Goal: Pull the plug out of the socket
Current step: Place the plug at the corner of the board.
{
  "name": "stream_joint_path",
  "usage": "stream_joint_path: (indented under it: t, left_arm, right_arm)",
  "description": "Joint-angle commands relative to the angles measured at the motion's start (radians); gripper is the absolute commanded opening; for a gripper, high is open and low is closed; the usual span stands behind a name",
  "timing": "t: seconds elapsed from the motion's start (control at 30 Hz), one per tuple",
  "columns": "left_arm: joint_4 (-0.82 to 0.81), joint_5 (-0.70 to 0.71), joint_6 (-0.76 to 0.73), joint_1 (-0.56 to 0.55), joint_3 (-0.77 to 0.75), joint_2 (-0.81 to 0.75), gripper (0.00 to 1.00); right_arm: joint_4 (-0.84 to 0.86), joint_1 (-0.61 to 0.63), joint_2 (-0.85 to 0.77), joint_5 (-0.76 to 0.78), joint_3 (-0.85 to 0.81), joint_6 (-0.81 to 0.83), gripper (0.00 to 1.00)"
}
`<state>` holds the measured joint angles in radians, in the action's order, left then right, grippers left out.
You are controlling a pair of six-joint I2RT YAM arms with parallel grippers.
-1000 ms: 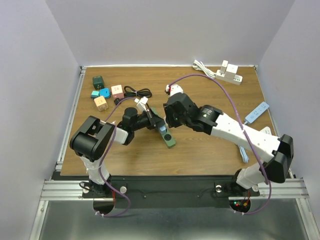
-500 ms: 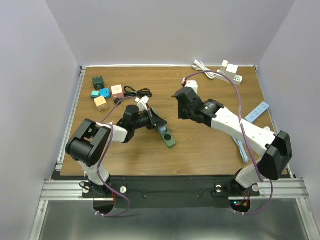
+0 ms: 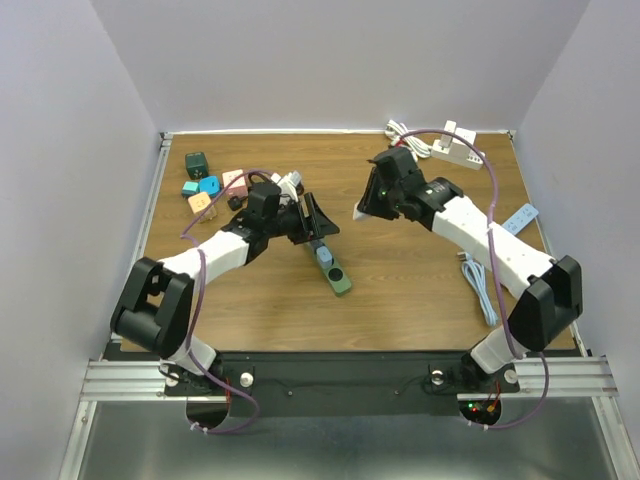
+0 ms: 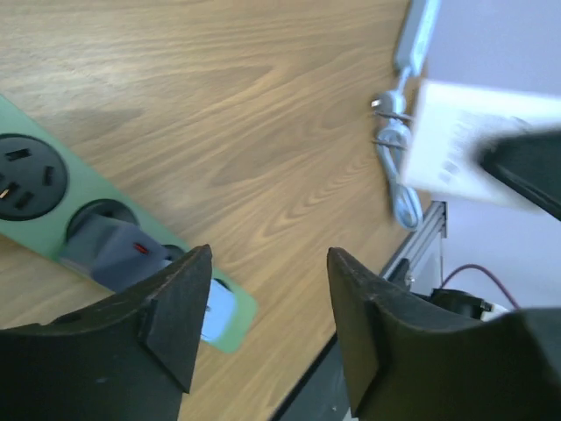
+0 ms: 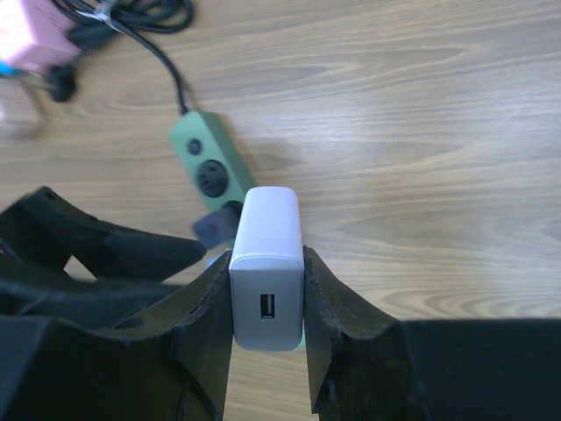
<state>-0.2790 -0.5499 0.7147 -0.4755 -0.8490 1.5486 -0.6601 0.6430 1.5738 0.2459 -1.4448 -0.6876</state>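
Note:
A green socket strip (image 3: 333, 270) lies mid-table with a grey adaptor (image 4: 110, 250) still seated in it. The white plug (image 5: 266, 263), a USB charger block, hangs in the air clear of the green socket strip (image 5: 203, 162). My right gripper (image 5: 266, 260) is shut on the plug's sides, and from above this right gripper (image 3: 376, 198) is behind and right of the strip. My left gripper (image 4: 267, 263) is open with nothing between its fingers, above the green socket strip (image 4: 35, 197). In the top view that left gripper (image 3: 318, 218) sits just over the strip's far end.
Several coloured adaptor cubes (image 3: 205, 185) and a coiled black cable (image 3: 275, 185) lie at the back left. A white power strip (image 3: 455, 148) is at the back right. A light blue strip (image 3: 515, 222) and a light blue cable (image 3: 478, 285) lie along the right edge.
The right gripper has carried the white plug back to the right, away from the green strip. The left gripper has opened and drawn back a little from the strip.

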Motion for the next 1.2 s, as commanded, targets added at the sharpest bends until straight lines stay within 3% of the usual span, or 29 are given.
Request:
stream_joint_path:
  t: [0.0,0.1,0.3,0.47,0.6,0.8,0.97,1.17]
  left_arm:
    - [0.029,-0.024,0.002,0.001,-0.056,-0.123,0.73]
    - [0.003,-0.045,0.066,0.003,-0.044,-0.16,0.76]
    - [-0.219,-0.099,0.265,0.006,0.039,-0.202,0.77]
    - [-0.385,-0.134,0.434,0.005,0.091,-0.202,0.78]
    - [-0.558,-0.099,0.603,0.005,0.16,-0.237,0.78]
    - [-0.572,-0.018,0.657,0.005,0.211,-0.275,0.79]
    - [-0.594,0.022,0.687,0.005,0.231,-0.282,0.78]
    - [-0.595,0.034,0.694,0.005,0.205,-0.254,0.71]
  right_arm:
    - [0.143,-0.061,-0.107,-0.218,0.038,-0.146,0.0]
    - [0.288,-0.112,-0.178,-0.319,0.148,-0.243,0.0]
    - [0.538,-0.143,-0.231,-0.506,0.293,-0.429,0.0]
    - [0.801,-0.144,-0.261,-0.568,0.412,-0.57,0.01]
    - [0.893,-0.146,-0.268,-0.582,0.484,-0.641,0.01]
    - [1.123,-0.146,-0.285,-0.6,0.596,-0.762,0.01]
    - [1.159,-0.144,-0.285,-0.619,0.624,-0.786,0.01]
    - [1.222,-0.144,-0.281,-0.638,0.647,-0.822,0.0]
